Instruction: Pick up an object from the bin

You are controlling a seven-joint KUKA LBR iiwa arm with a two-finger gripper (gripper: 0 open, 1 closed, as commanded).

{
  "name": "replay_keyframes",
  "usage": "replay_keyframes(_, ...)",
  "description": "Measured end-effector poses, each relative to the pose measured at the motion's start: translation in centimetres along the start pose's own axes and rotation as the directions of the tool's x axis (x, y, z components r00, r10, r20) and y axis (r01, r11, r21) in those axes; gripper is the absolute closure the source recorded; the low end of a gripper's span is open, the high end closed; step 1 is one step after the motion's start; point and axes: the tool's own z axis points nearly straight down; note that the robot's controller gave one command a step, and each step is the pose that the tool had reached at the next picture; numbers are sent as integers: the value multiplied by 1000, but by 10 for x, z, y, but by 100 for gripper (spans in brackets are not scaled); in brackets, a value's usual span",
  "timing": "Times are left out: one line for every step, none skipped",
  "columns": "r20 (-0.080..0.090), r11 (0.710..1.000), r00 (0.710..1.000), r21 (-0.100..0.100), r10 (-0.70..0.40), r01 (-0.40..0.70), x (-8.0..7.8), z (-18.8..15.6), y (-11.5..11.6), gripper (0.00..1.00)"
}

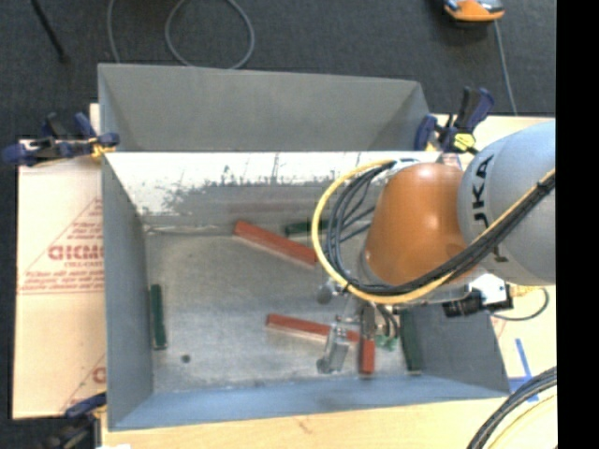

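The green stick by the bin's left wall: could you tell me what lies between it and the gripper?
In the camera view, bare bin floor beside the green stick, then a red stick lying flat, its right end at the gripper.

The grey-white arm (524, 185) bears black lettering, a glossy orange cover (416, 223) and looping yellow and black cables (321, 221).

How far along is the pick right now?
Done: the gripper is down in the bin, at the right end of a short red stick. In hand: nothing visibly held. Left: grasp and lift; that stick, a longer red stick and a green stick all lie on the floor.
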Motion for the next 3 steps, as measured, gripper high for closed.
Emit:
replay_keyframes(1, 999, 999, 2, 50, -50, -29, 96, -52, 0)
replay_keyframes(7, 999, 999, -1, 49, -49, -30, 92, -49, 100)
replay_keyframes(15, 994, 994, -5, 111, -111, -29, -61, -44, 100)
